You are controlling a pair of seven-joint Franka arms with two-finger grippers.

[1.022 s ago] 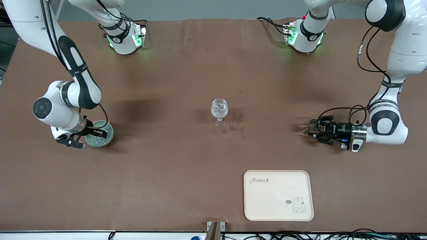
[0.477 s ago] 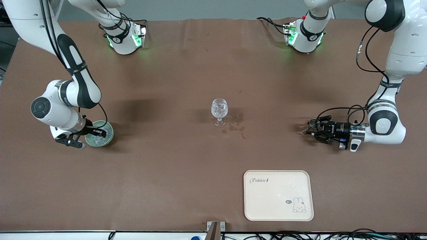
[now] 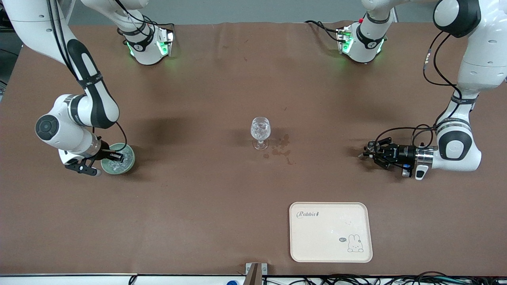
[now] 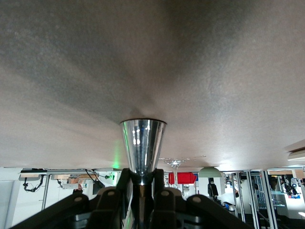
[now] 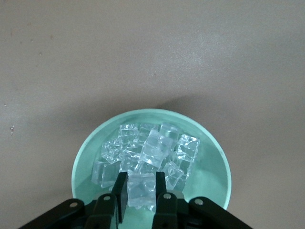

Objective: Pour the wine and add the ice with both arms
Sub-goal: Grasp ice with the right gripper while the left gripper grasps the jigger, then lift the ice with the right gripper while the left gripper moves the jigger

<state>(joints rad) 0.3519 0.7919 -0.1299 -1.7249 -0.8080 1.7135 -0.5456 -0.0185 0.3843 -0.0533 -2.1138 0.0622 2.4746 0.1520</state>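
Observation:
My right gripper point(image 3: 115, 157) is down in the pale green bowl point(image 3: 131, 151), toward the right arm's end of the table. In the right wrist view its fingers point(image 5: 122, 191) press both sides of one ice cube point(image 5: 142, 191) on top of the pile in the bowl point(image 5: 214, 157). My left gripper point(image 3: 371, 152) lies level, low over the table toward the left arm's end, shut on a shiny metal measuring cup point(image 4: 142, 143). The clear stemmed glass point(image 3: 260, 132) stands upright at the table's middle.
Dark wet stains point(image 3: 282, 149) mark the brown tabletop beside the glass. A cream rabbit-print tray point(image 3: 330, 232) lies nearer to the front camera. The robots' bases point(image 3: 148, 43) stand along the table's edge farthest from the camera.
My left gripper with the metal cup has slid slightly toward the glass and turned a little. My right arm has shifted slightly while its gripper stays in the bowl.

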